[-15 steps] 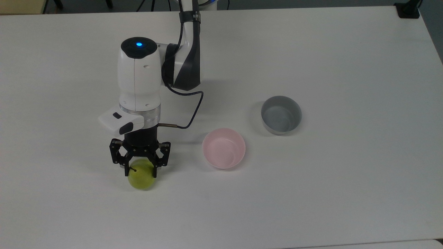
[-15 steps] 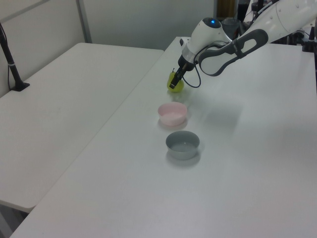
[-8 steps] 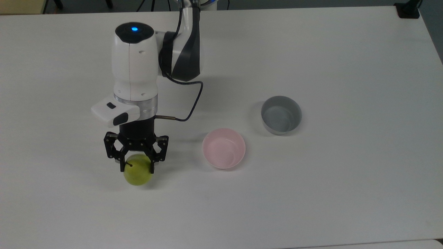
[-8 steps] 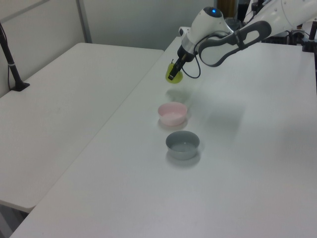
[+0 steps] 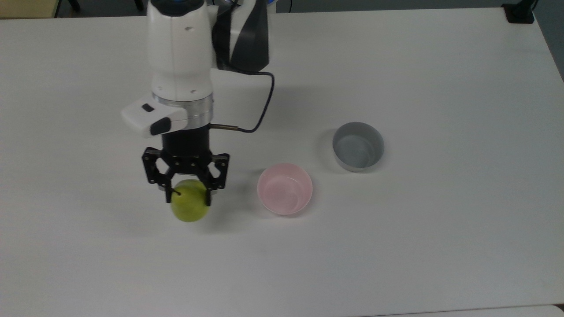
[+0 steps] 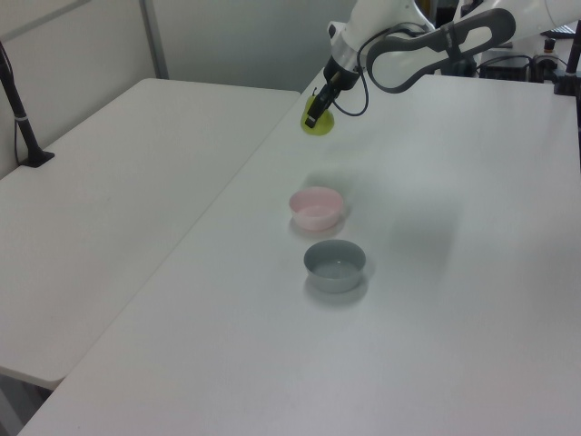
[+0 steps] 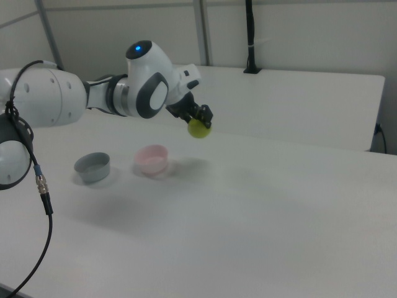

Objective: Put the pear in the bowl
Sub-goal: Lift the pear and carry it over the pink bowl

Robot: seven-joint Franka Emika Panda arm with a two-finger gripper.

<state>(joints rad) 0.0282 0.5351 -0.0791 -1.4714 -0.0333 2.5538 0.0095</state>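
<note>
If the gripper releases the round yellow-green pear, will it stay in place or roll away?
The round yellow-green pear, held above the white table by the black gripper, looks smooth and nearly spherical, so it would probably roll on a flat surface. It seems rigid. Inside the pale pink plastic bowl, the curved wall should likely contain it.

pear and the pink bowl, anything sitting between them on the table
Nothing. In the top view the stretch of white table between the pear, held in the hand, and the pink bowl is bare.
</note>
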